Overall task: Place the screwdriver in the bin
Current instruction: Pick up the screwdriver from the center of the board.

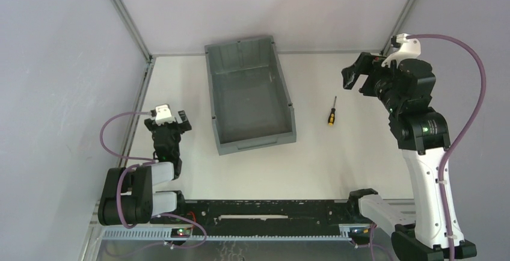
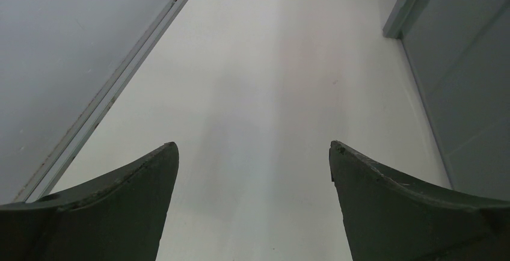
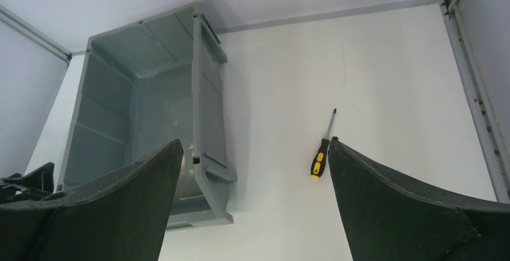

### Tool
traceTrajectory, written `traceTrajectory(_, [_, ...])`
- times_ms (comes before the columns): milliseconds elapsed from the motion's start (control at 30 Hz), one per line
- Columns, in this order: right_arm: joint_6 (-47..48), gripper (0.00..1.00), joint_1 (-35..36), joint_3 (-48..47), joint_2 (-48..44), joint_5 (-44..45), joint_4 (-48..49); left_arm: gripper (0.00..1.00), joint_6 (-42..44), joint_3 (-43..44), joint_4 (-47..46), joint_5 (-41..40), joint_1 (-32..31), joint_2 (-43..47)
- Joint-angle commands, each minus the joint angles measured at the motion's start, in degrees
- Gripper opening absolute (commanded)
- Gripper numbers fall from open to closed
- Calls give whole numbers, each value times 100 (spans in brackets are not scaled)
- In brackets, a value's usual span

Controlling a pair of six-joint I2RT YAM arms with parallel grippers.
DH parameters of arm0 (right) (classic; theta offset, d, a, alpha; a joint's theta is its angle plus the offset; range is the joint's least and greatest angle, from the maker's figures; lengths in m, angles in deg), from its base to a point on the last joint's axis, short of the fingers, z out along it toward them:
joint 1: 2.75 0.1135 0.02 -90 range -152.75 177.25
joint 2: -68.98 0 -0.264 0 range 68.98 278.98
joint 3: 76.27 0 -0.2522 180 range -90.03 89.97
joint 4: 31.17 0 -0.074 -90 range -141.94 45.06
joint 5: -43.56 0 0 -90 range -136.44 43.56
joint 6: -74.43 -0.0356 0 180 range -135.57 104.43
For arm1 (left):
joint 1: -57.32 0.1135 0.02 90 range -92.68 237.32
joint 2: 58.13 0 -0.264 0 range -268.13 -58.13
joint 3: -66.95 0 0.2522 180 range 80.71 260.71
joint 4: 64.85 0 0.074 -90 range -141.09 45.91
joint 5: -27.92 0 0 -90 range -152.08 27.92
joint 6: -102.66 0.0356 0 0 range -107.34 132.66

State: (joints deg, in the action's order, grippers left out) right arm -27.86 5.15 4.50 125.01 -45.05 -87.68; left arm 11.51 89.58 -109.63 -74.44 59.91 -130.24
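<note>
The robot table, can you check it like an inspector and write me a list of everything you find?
Surface: white table, plain, no spills seen.
Job's things: screwdriver lies flat on the table, right of the bin and not touching it, with its handle nearer the arms. The bin is upright and empty.
Clutter: nothing seen.
Grippers: left pincer open and empty, low over bare table left of the bin. Right pincer open and empty, raised, looking down at the screwdriver and bin.
Cables: purple cables loop along both arms, away from the screwdriver.
Surroundings: pale walls with metal frame strips.
</note>
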Motion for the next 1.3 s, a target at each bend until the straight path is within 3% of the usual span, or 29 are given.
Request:
traceTrajectory(0, [100, 100, -8, -119, 117, -77, -196, 100, -28, 242, -113, -77, -26, 13])
traceTrajectory(233, [27, 100, -8, 163, 413, -270, 41, 100, -26, 240, -113, -85, -24, 18])
traceTrajectory(700, [-68, 100, -41, 1008, 1551, 347, 688, 100, -26, 241, -113, -85, -21, 18])
traceTrajectory(1267, [-316, 100, -114, 1852, 3737, 570, 1781, 100, -26, 245, -109, -85, -26, 13])
